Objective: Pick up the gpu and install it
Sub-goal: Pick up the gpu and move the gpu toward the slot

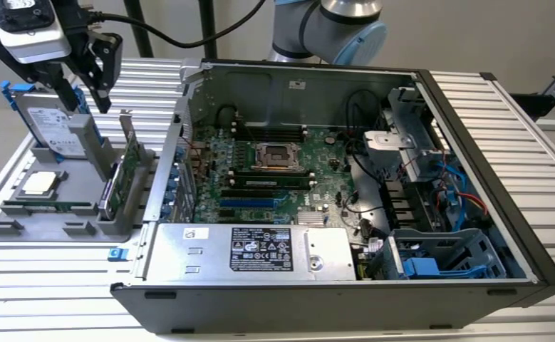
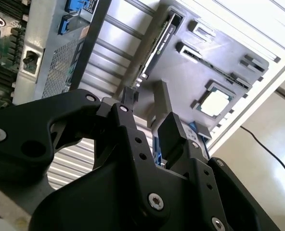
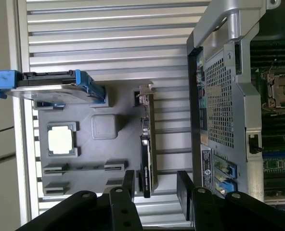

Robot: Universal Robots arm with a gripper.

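1. Exterior view: the gripper (image 1: pixel 85 103) hangs high on the exterior view's left, above the graphics card (image 1: pixel 117 178), which stands on edge in a grey holder (image 1: pixel 30 231) beside the computer case (image 1: pixel 258 303).
2. Second wrist view: the gripper (image 2: pixel 149 122) is spread wide, holding nothing.
3. First wrist view: the graphics card (image 3: pixel 148 144) lines up edge-on between the fingers (image 3: pixel 128 182). It is probably light, stiff and fragile, so pinch the board's edges.

Open air lies above the upright gpu (image 1: pixel 123 178), yet its sides are tight: the tall hard drive (image 1: pixel 58 132) stands near on the exterior view's left, the computer case's rear wall (image 1: pixel 175 164) just beside on the exterior view's right, while the case lies open over the motherboard (image 1: pixel 258 171).
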